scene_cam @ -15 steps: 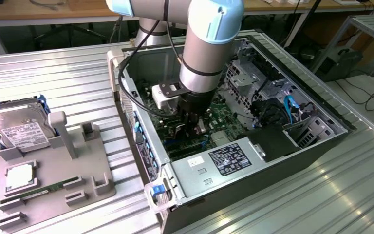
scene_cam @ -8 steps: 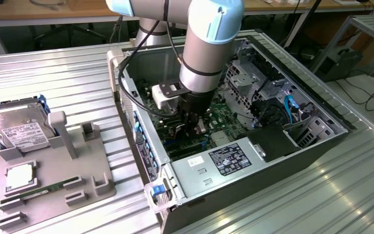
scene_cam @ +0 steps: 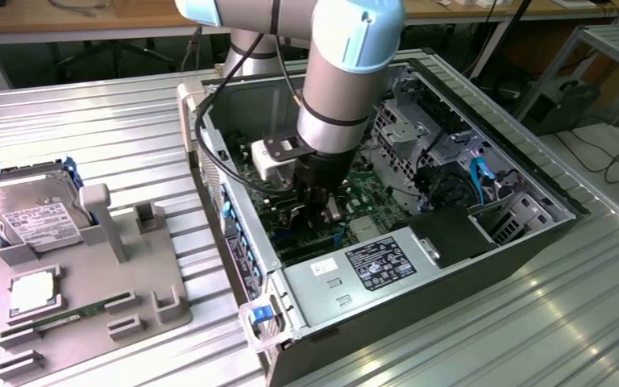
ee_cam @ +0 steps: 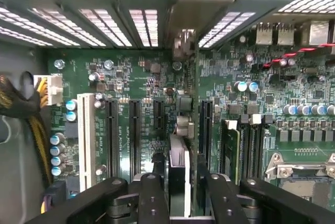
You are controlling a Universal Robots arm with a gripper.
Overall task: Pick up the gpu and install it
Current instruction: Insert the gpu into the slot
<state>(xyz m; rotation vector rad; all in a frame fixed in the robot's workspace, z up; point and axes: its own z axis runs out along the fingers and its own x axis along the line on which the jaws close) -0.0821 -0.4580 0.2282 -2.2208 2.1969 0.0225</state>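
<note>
Metal table [scene_cam: 94, 105]: open PC case [scene_cam: 525, 234], gripper [scene_cam: 321, 211] inside; hard drive [scene_cam: 25, 211] aside.

Computer case [scene_cam: 525, 234]: on the table [scene_cam: 94, 121], toward the exterior view's right.
Holder block [scene_cam: 94, 306]: left of the case.
Hard drive [scene_cam: 25, 211]: standing in the block.
Gripper [scene_cam: 321, 211]: inside the case, over the motherboard [ee_cam: 141, 72].
Gpu [ee_cam: 179, 174]: between the jaws, on edge among the slots.
</note>
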